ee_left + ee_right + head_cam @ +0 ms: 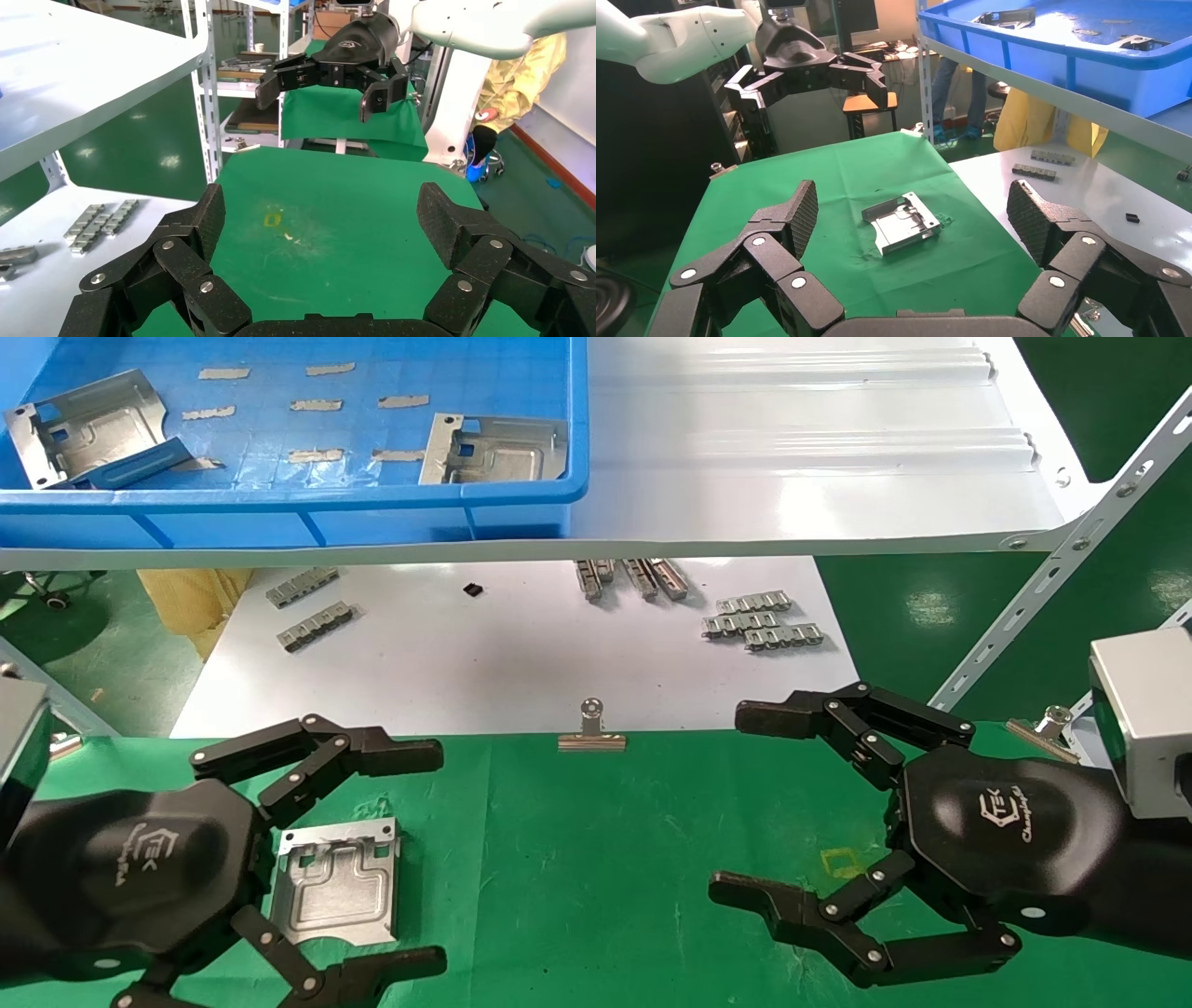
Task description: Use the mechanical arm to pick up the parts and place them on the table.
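One silvery part [337,882] lies flat on the green table [605,896], just in front of my left mechanical arm's palm and between its spread fingers in the head view. The right wrist view shows this part [902,223] resting free on the cloth, with nothing gripping it. My left gripper [419,859] is open and empty, as the left wrist view [323,225] confirms. To the right, my right gripper [745,803] hovers over bare cloth, open and empty. Two more parts [88,426] [498,449] lie in the blue bin [279,505] on the shelf.
Behind the cloth a white board [521,663] carries grey link strips [764,621] [312,626]. A silver binder clip [591,733] holds the cloth's far edge, another clip [1043,724] sits at right. A slanted perforated rail [1052,579] supports the white shelf [792,449].
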